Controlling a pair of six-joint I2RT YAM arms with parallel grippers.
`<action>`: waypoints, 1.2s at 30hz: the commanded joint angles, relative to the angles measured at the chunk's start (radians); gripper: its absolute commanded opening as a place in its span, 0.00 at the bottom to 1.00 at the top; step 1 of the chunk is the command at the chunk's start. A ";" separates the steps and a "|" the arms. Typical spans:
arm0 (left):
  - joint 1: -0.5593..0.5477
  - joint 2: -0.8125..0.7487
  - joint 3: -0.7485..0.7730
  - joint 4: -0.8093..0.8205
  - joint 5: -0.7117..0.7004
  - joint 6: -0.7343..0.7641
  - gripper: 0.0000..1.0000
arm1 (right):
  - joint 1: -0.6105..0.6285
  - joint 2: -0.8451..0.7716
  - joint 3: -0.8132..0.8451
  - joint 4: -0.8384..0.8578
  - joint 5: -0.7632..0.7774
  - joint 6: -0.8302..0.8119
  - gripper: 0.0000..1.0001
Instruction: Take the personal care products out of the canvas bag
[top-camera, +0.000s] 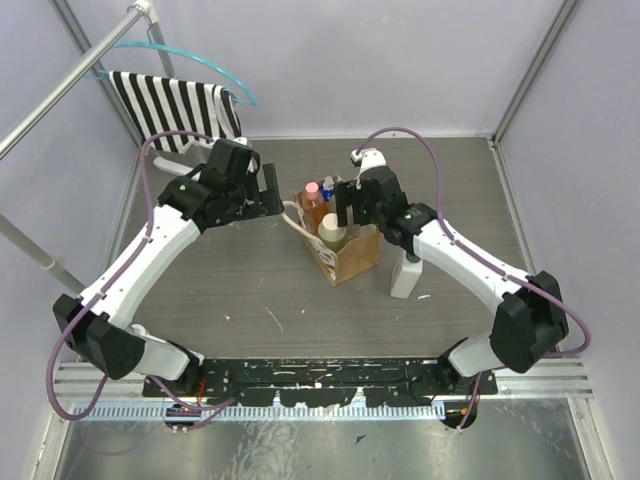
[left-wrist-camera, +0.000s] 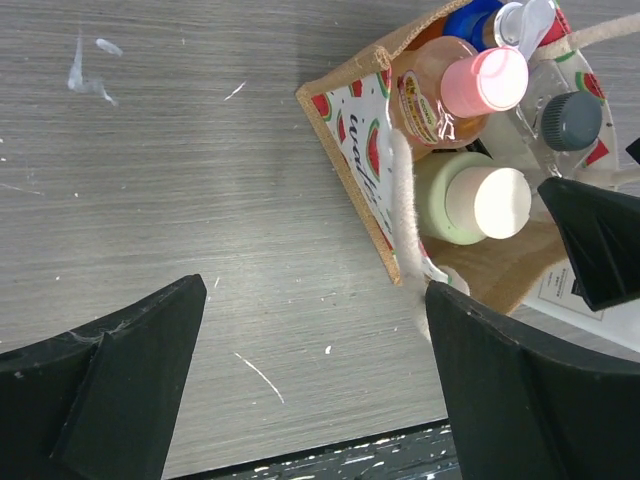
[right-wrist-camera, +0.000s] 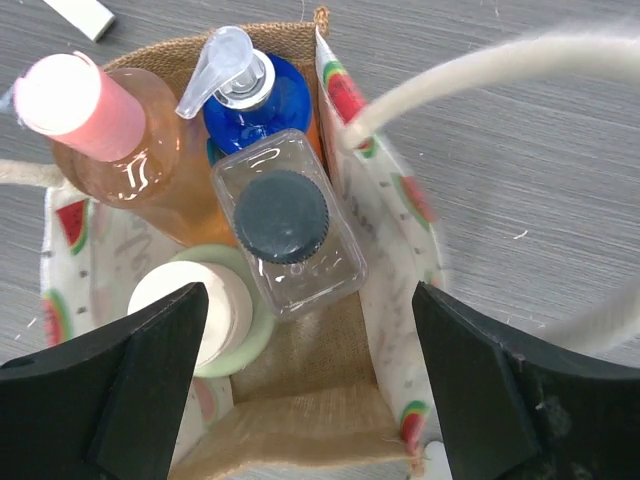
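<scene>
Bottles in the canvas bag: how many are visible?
4, in the right wrist view: pink bottle top left, blue pump bottle top middle, clear bottle centre, pale green bottle bottom left. More may hide underneath.

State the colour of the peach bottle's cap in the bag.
Pink cap; the right wrist view shows it best.

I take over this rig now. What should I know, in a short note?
Left gripper: open, empty, beside the canvas bag.
Right gripper: open, empty, above the bag's mouth.
Done: one white bottle stands on the table, right of the bag.
Left: four inside: peach-pink bottle, blue pump bottle, clear grey-capped bottle, pale green bottle.
</scene>
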 joint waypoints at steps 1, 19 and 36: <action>0.003 -0.072 -0.013 0.012 -0.014 -0.002 0.99 | 0.030 -0.124 0.066 -0.017 0.002 -0.018 0.89; 0.000 -0.145 0.031 0.095 0.214 -0.036 0.97 | 0.002 0.073 0.207 -0.027 -0.084 -0.084 0.83; -0.037 -0.160 0.059 0.128 0.276 -0.025 0.99 | -0.040 0.239 0.236 -0.034 -0.146 -0.090 0.51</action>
